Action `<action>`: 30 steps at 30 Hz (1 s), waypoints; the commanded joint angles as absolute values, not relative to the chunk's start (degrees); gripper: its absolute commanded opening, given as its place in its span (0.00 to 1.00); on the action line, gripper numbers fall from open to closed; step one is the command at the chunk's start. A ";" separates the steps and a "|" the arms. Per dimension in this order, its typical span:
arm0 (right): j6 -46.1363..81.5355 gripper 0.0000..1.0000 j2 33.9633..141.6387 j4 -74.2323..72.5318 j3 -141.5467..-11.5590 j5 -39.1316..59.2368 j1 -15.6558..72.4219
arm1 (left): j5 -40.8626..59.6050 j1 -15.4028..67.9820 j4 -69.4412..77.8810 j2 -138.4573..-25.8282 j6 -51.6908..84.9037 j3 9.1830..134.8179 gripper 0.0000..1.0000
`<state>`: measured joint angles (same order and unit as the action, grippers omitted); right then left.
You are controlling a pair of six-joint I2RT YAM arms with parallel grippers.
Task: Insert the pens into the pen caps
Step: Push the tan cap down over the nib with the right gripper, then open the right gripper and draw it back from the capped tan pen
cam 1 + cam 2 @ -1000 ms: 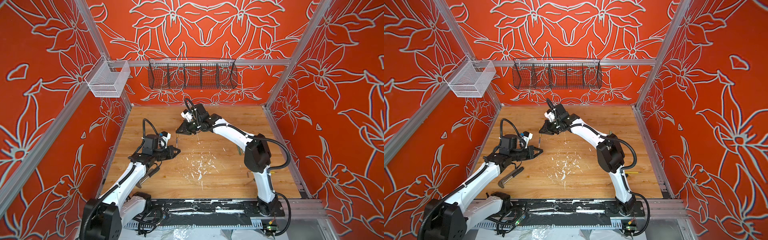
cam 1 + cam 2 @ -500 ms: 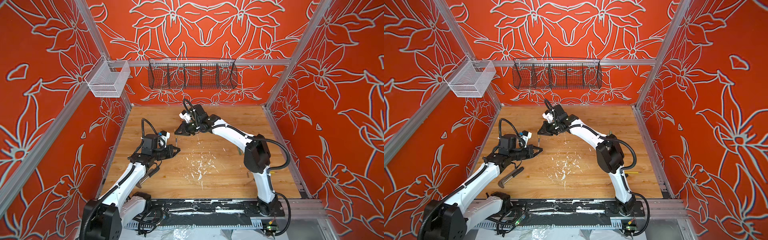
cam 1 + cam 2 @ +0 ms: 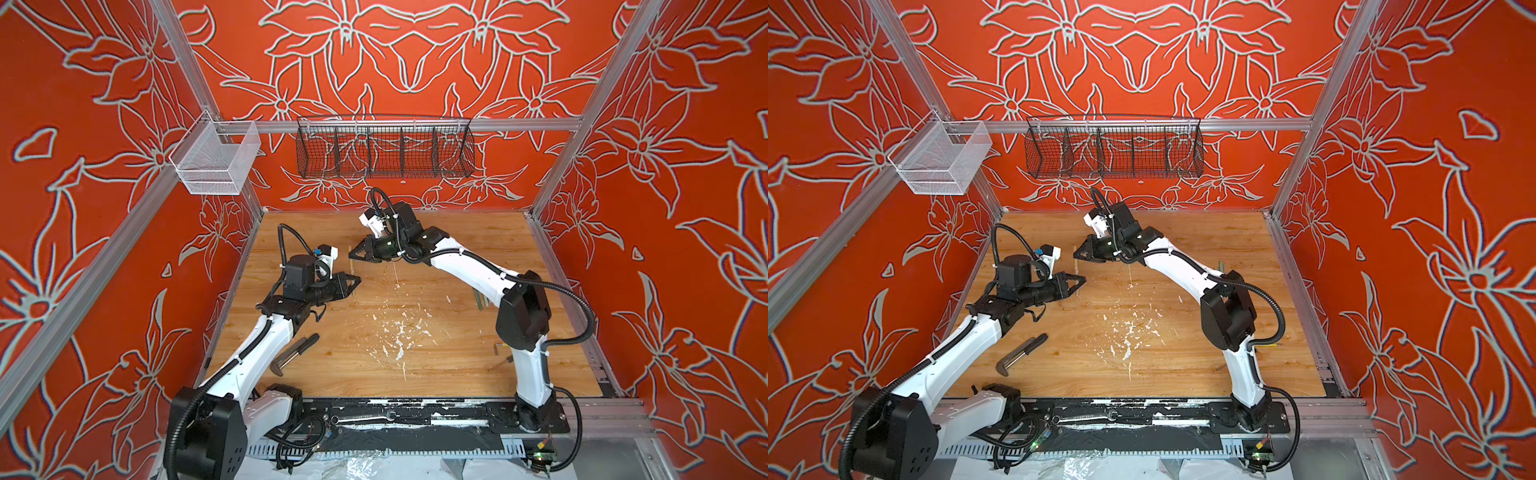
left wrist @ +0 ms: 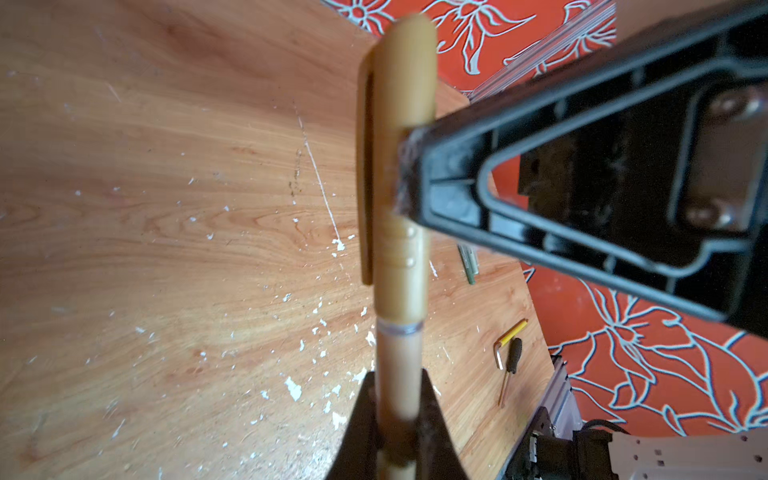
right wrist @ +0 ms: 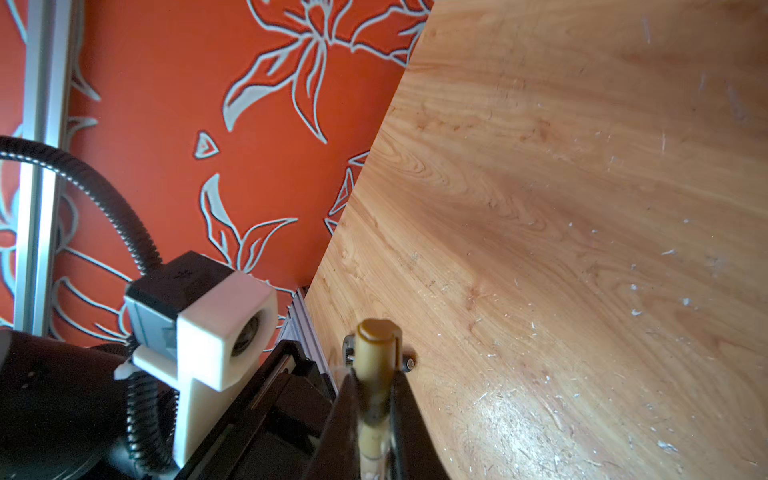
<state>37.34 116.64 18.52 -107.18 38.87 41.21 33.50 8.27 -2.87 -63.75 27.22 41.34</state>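
Hanging over the flecked wood tabletop point(image 3: 415, 365) inside orange floral walls point(image 3: 415, 62), left gripper point(image 3: 356, 281) clamps a pen point(image 4: 398, 353), right gripper point(image 3: 351, 254) its cap point(image 4: 397, 270).

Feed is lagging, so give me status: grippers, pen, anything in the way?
Left gripper shut on tan pen barrel. Right gripper shut on tan cap, cap over the tip. Nothing in the way; green pens lie apart.

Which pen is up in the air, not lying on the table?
The tan pen: the left gripper holds it, the right gripper its cap. The green pens lie flat on the table.
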 commanded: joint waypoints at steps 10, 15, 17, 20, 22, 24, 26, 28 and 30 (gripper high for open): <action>27.24 0.00 115.32 36.98 -106.08 48.45 42.92 | 36.42 7.64 14.67 -66.19 24.39 57.03 0.00; 24.82 0.00 113.27 40.37 -103.42 49.10 42.89 | 36.97 6.88 14.79 -68.18 23.21 62.20 0.00; 24.79 0.00 112.86 41.27 -102.68 49.43 42.97 | 38.10 6.35 15.06 -69.04 23.11 63.64 0.00; 25.43 0.00 113.03 42.49 -102.84 50.31 42.72 | 39.70 6.06 14.73 -69.75 22.08 65.25 0.00; 26.02 0.00 114.09 45.83 -104.77 50.36 42.29 | 40.56 6.05 13.34 -69.95 20.50 66.10 0.00; 27.34 0.00 115.04 47.21 -106.23 52.95 41.45 | 41.66 6.05 11.36 -70.07 18.96 66.70 0.00; 30.09 0.00 114.92 45.65 -106.39 54.76 40.90 | 42.73 6.06 10.32 -69.94 17.86 66.63 0.00; 31.42 0.00 115.53 46.40 -108.15 57.36 40.55 | 42.13 6.01 8.36 -69.32 16.29 66.56 0.00; 30.45 0.00 116.10 49.43 -110.37 57.71 40.61 | 40.36 6.06 7.50 -68.46 14.96 65.99 0.00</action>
